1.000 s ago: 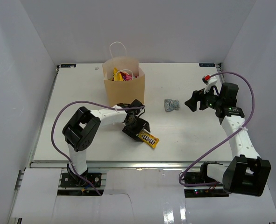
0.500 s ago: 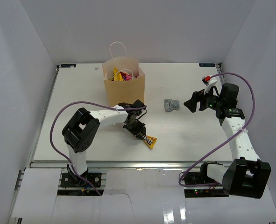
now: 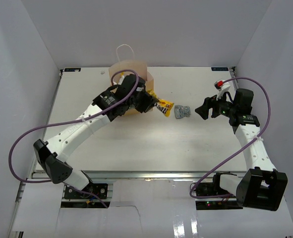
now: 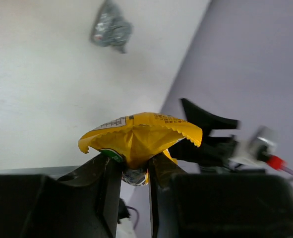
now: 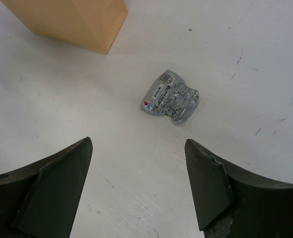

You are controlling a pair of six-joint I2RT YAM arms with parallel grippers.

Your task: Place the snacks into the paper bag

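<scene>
Yellow packet (image 4: pixel 139 136), clamped by one end in your left gripper (image 4: pixel 135 171) (right gripper (image 5: pixel 137 158) gaping empty), could slip outside the paper bag (image 3: pixel 132 67).

A white tabletop (image 3: pixel 161 148), lightly scuffed, sits enclosed by plain white walls (image 3: pixel 186 29) on three sides.

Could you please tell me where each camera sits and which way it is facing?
Top: fixed above and behind the bases, looking down on the table; both arms show whole.
Left wrist: beside the bag, looking over the left gripper, shut on the yellow packet, towards the right gripper.
Right wrist: looks down between its open fingers.
Shared: all three show the silver packet.
</scene>
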